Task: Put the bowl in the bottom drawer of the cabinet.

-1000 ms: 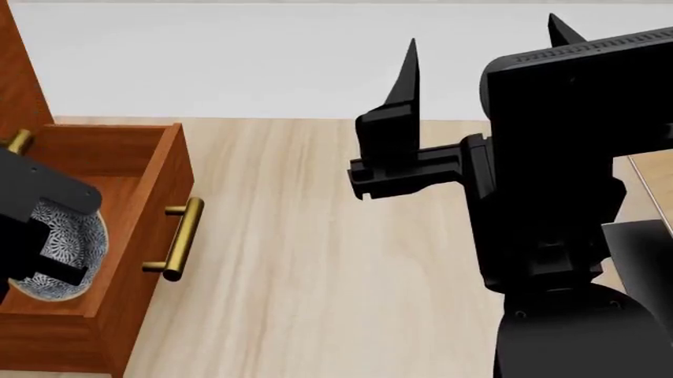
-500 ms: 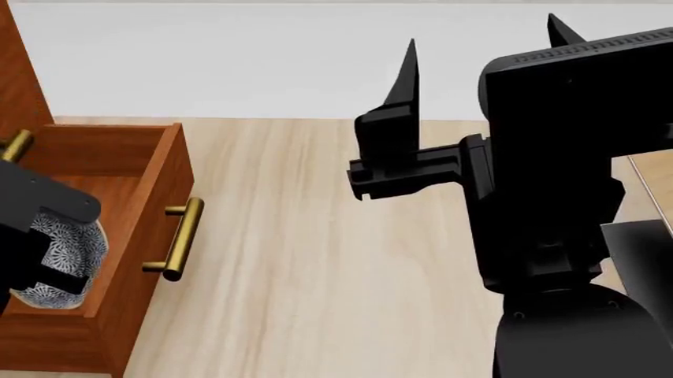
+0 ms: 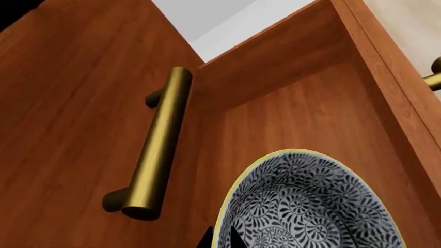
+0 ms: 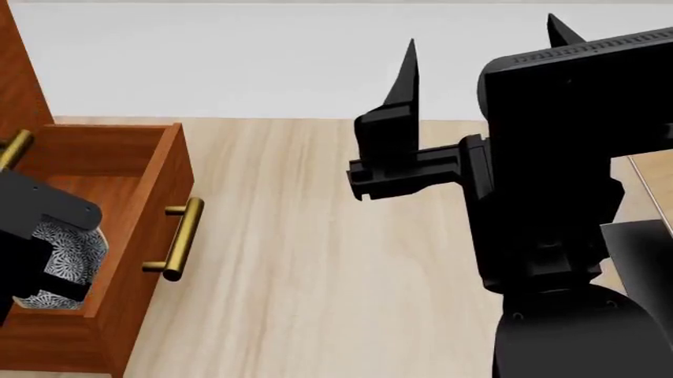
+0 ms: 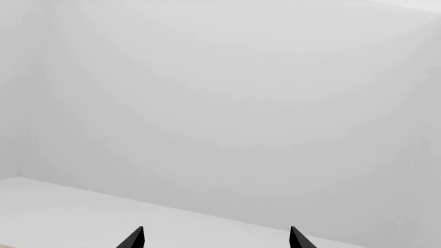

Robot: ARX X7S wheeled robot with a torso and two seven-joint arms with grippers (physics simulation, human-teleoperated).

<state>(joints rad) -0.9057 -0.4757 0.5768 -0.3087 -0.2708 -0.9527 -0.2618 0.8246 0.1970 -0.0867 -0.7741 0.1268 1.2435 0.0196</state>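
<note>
The left gripper (image 4: pixel 31 252) grips the bowl (image 4: pixel 68 252) inside the bottom drawer (image 4: pixel 137 236); the right gripper (image 4: pixel 478 67) hangs spread wide.

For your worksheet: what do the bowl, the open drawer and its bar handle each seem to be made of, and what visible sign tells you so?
The bowl: apparently glazed ceramic, white with a dense blue-grey floral print and a thin yellowish rim.
The bottom drawer: reddish-brown wood, judging by the faint grain streaks and smooth satin panels.
The drawer's handle: looks like brushed brass, a golden round bar with soft highlights.
These are simulator renders, so the materials are only inferred.
</note>
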